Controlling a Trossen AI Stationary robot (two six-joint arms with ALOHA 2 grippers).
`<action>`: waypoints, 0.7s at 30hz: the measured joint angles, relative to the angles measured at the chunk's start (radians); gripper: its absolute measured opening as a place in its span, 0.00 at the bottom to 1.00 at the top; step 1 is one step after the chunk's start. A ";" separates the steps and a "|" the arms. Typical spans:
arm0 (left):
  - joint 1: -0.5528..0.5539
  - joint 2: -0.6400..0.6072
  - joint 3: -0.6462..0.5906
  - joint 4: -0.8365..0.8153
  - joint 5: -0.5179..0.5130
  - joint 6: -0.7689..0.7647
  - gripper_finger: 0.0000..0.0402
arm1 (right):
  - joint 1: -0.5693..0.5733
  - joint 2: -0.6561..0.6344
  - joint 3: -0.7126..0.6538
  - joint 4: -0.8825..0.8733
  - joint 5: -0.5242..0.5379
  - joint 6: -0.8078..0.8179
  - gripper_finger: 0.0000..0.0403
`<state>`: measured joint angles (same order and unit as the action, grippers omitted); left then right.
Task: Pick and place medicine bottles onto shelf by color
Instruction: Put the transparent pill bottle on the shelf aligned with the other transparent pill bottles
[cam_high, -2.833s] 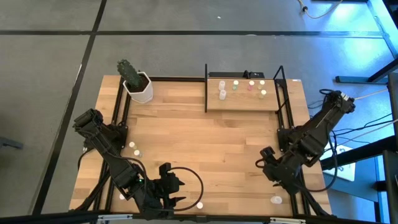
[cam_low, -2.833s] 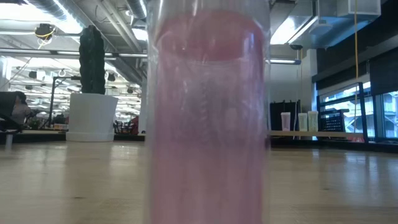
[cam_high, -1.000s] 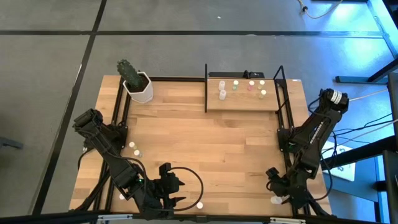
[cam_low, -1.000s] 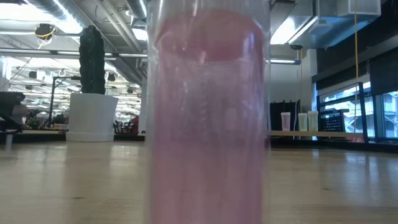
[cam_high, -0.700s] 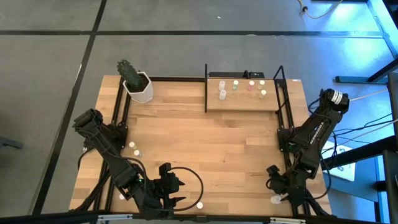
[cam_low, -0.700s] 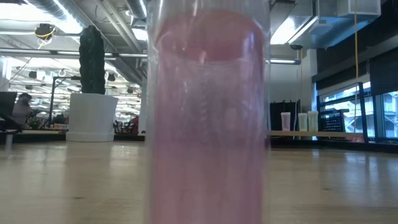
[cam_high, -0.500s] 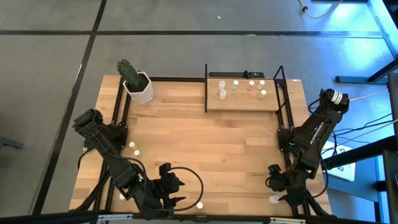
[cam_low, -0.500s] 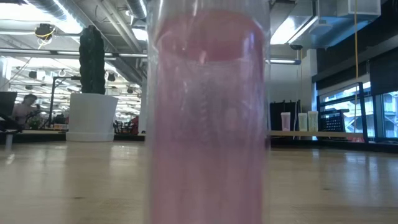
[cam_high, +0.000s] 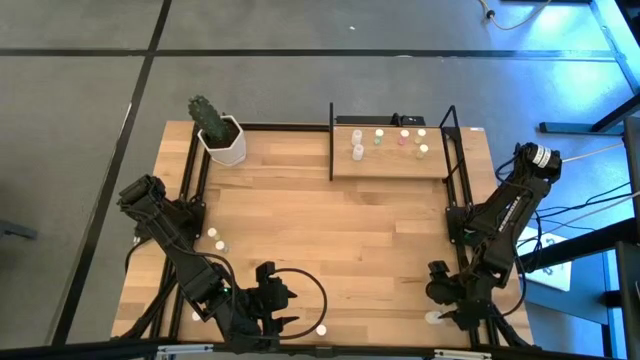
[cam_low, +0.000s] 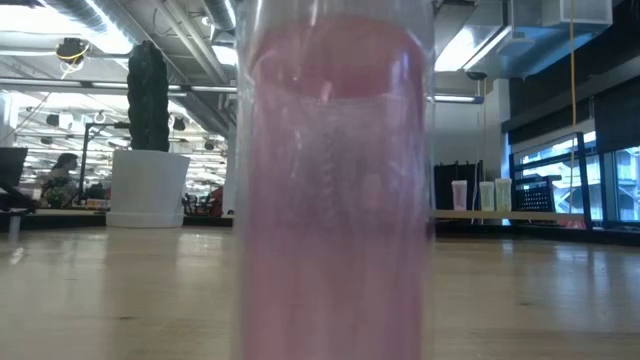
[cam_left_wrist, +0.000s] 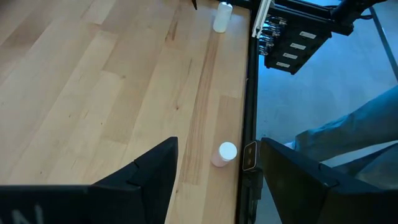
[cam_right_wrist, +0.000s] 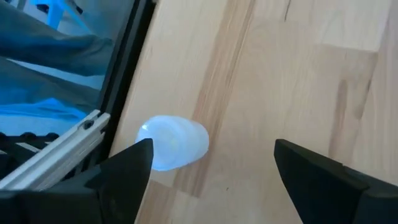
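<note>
Several medicine bottles (cam_high: 357, 152) stand on the shelf (cam_high: 390, 165) at the table's far right. A white-capped bottle (cam_left_wrist: 224, 154) stands by the near edge, just ahead of my open left gripper (cam_left_wrist: 217, 186), which shows near the front edge (cam_high: 288, 312) in the high view. Another whitish bottle (cam_right_wrist: 175, 143) stands upright by the near right edge. My open right gripper (cam_right_wrist: 208, 171) hangs over it, one finger (cam_right_wrist: 127, 165) next to it. A pink bottle (cam_low: 335, 180) fills the low view. My right gripper comes slanting down over the standing bottle. One finger (cam_right_wrist: 134, 158) stands right at the bottle's side (cam_right_wrist: 155, 152); whether it touches, I cannot tell. The bottle stands on the table.
A white pot with a cactus (cam_high: 222, 138) stands at the far left corner. Two more small bottles (cam_high: 215, 239) sit by the left edge. The black table frame (cam_right_wrist: 121, 74) runs close beside the standing bottle. The table's middle (cam_high: 330, 230) is bare wood.
My right gripper has rolled about its own pointing line over the standing bottle at the near right, staying open and coming down. My left arm has kept still.
</note>
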<state>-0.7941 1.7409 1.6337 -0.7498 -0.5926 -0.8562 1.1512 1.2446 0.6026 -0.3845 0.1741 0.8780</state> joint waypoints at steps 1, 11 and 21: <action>0.000 0.000 0.000 0.000 0.000 0.000 0.55 | 0.000 0.000 0.010 0.000 -0.001 0.000 0.83; 0.000 0.000 0.000 0.000 0.000 0.000 0.55 | 0.000 0.011 0.093 -0.096 -0.036 0.011 0.83; 0.000 0.000 0.000 0.000 0.000 0.000 0.55 | 0.000 0.123 0.093 -0.023 -0.036 0.008 0.83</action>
<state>-0.7940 1.7409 1.6337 -0.7498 -0.5923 -0.8562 1.1507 1.3680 0.6956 -0.4076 0.1379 0.8860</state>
